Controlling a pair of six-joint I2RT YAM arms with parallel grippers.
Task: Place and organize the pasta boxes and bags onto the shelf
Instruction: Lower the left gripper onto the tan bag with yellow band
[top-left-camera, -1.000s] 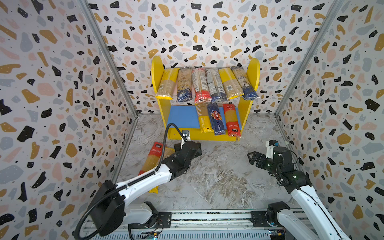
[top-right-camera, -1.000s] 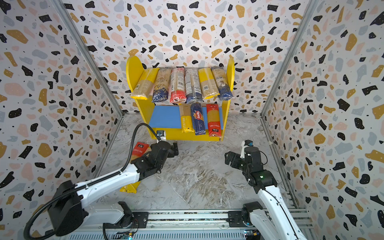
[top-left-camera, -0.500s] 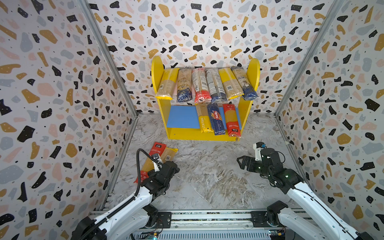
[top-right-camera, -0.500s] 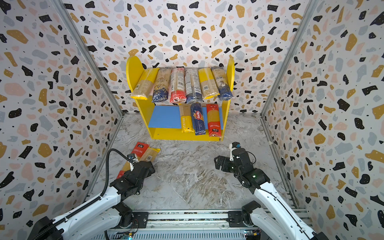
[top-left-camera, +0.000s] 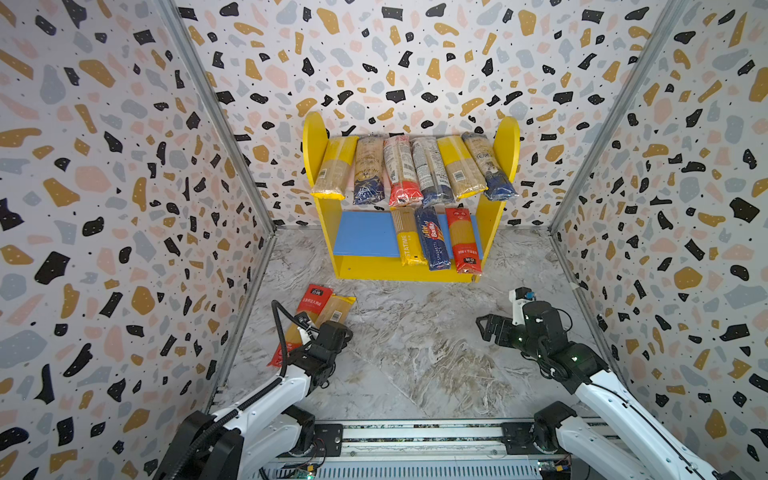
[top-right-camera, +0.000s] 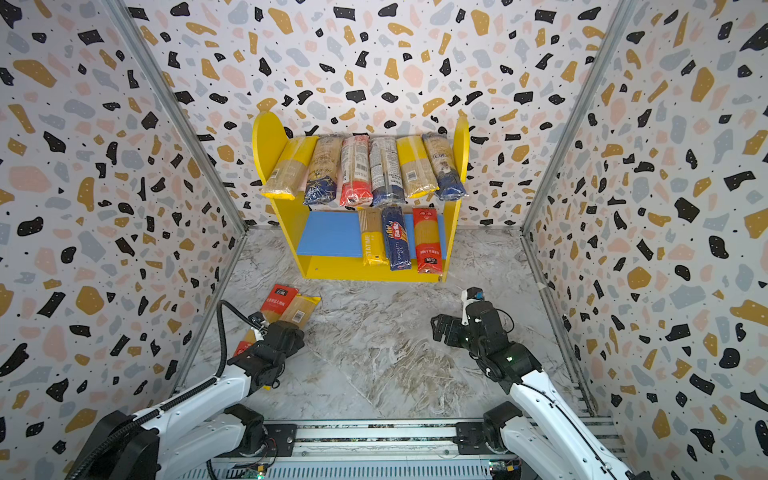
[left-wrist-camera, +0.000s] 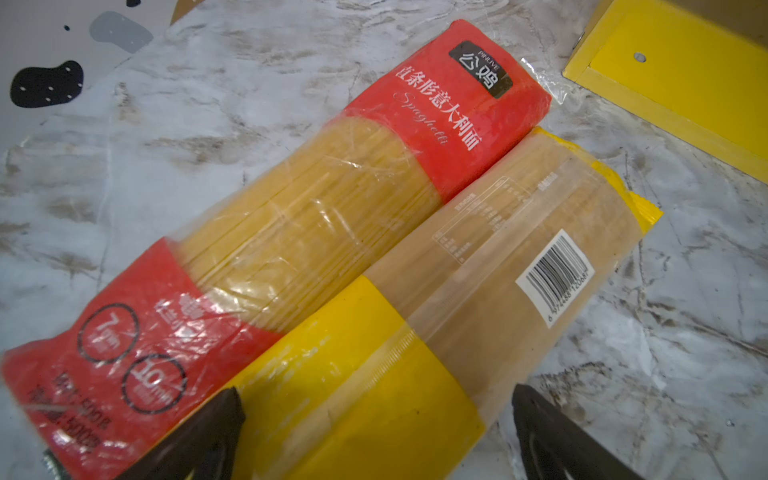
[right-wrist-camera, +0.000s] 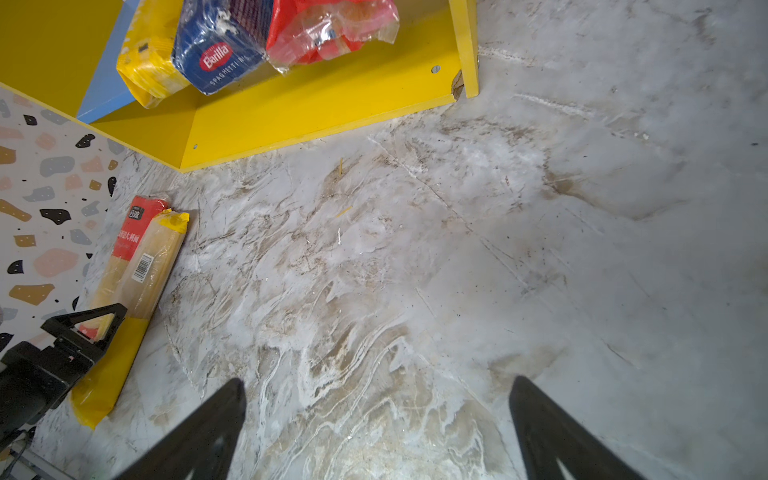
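Counting nine clear-plastic spaghetti packs (top-left-camera: 399, 170) on two-tier yellow wooden shelf (top-left-camera: 319, 137): six upper, three on blue lower board (top-left-camera: 361, 232). Outstanding near table (top-left-camera: 415, 353) left edge: red-ended spaghetti pack (top-left-camera: 314, 300), yellow-ended spaghetti pack (top-left-camera: 337, 309), touching. Noted left pincer (left-wrist-camera: 374, 399) spread over the latter, right pincer (right-wrist-camera: 376, 386) spread, empty.

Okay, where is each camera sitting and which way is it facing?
Top views: high at the near side, both looking down at the yellow two-tier wooden shelf; the white left arm and white right arm show.
Left wrist: low over the red-ended clear spaghetti pack and the yellow-ended clear spaghetti pack, side by side; open left gripper shows.
Right wrist: above marble-patterned tabletop, facing the shelf base; open right gripper and the left gripper show.
Shared: all views show both packs.
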